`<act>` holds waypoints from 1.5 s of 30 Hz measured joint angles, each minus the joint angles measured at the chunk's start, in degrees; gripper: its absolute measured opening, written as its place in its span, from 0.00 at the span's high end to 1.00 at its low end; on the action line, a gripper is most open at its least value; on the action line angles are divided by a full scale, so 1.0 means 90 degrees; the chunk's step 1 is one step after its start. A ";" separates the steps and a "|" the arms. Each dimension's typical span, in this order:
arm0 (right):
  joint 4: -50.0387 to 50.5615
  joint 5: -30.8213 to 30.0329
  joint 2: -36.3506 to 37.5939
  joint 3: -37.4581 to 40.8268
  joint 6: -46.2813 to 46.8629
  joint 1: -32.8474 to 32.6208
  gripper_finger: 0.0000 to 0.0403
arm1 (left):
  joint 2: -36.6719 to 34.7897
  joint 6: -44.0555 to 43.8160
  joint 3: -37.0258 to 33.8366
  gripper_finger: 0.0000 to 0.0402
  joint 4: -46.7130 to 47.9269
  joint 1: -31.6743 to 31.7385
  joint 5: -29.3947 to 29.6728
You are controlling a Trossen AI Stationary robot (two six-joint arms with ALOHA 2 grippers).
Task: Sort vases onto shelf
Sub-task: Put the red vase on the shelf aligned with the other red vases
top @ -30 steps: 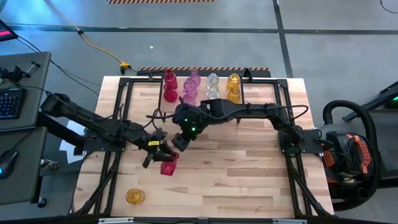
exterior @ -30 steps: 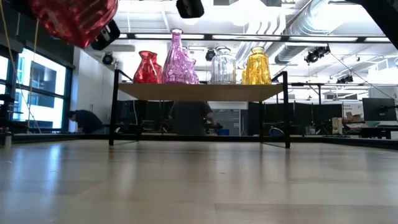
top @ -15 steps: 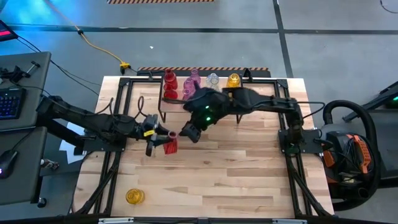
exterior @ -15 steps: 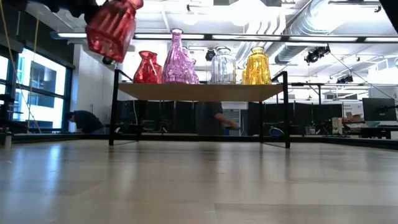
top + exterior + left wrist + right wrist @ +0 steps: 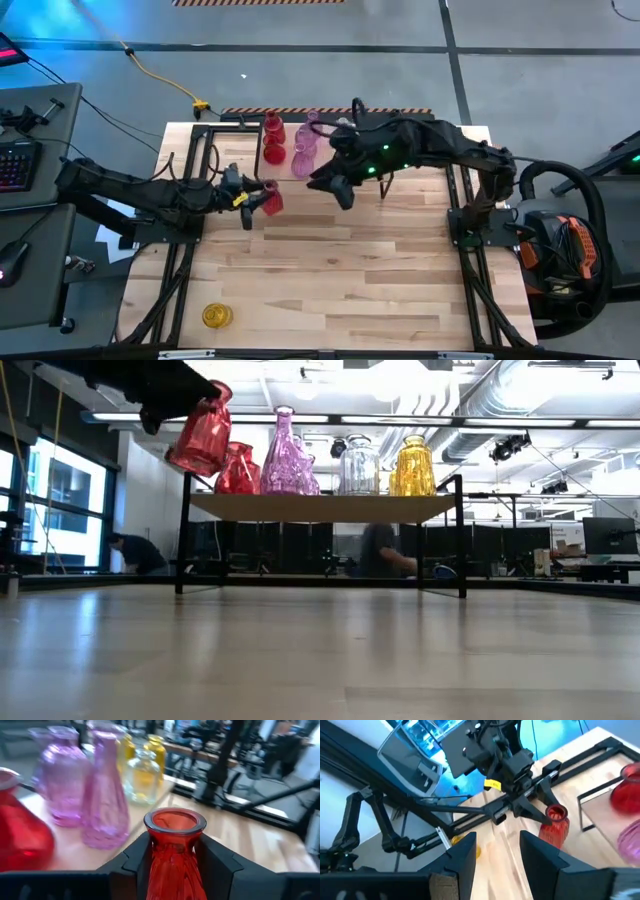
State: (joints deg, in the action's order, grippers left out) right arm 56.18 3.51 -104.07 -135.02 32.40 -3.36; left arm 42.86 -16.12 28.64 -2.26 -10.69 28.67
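My left gripper [image 5: 255,197] is shut on a red ribbed vase [image 5: 268,198], which hangs in the air just near of the shelf's left end [image 5: 203,440]. The shelf [image 5: 320,507] holds a red vase [image 5: 237,470], a pink one [image 5: 287,455], a clear one [image 5: 359,465] and a yellow one [image 5: 412,467], all standing on their bases. My right gripper [image 5: 340,193] hovers high over the shelf's near edge, open [image 5: 497,855], with nothing between its fingers. My left gripper pinches the red vase's neck [image 5: 172,851], just under the rim, between its two fingers [image 5: 137,857]. The fingers come nearly level from the table's left and lie across the neck. The vase is lifted clear and tilted, its mouth [image 5: 220,390] up and toward the shelf.
A short yellow vase [image 5: 216,316] stands on the table near its front left corner. More red [image 5: 273,153] and pink [image 5: 305,152] vases crowd the shelf's left half. The black frame rails [image 5: 190,180] run along both table sides.
My left gripper has carried the red vase toward the table's far edge and a little up, to the shelf's left end, turning as it went. My right gripper has risen and drawn back toward the far right, over the shelf, away from the vase.
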 joint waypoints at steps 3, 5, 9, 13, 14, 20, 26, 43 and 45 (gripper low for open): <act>0.0014 -0.0015 0.0079 0.0000 -0.0163 0.0000 0.66 | -0.0001 0.0149 0.0002 0.70 -0.0125 0.0040 0.0354; 0.0056 -0.0013 0.0107 0.0001 -0.0260 0.0000 0.66 | -0.0001 0.0210 0.0002 0.70 -0.0108 0.0068 0.0690; 0.0146 -0.0014 0.0117 0.0002 -0.0323 0.0000 0.66 | 0.0029 0.0260 0.0002 0.70 -0.0163 0.0178 0.1274; 0.0189 -0.0012 0.0117 0.0002 -0.0434 0.0000 0.66 | 0.0204 0.0397 0.0002 0.70 -0.0398 0.0304 0.1689; 0.0192 -0.0012 0.0117 0.0002 -0.0473 0.0000 0.66 | 0.0271 0.0450 0.0002 0.70 -0.0537 0.0338 0.1692; 0.0202 0.0120 0.0117 0.0002 -0.0490 0.0000 0.66 | 0.0752 0.1189 0.0002 0.70 -0.1216 0.0406 0.1791; 0.0202 0.0160 0.0117 0.0002 -0.0488 0.0000 0.66 | 0.1078 0.1159 0.0002 0.70 -0.1375 0.0409 0.2223; 0.0202 0.0447 0.0117 0.0002 -0.0490 -0.0007 0.66 | 0.1614 0.1034 0.0002 0.70 -0.1829 0.0760 0.2608; 0.0202 0.0449 0.0117 0.0002 -0.0489 -0.0007 0.66 | 0.1614 0.0911 0.0002 0.70 -0.1831 0.0817 0.2601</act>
State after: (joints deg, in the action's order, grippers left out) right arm 58.00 7.55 -103.02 -135.00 28.00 -3.42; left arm 57.39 -7.92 28.67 -18.74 -3.33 52.07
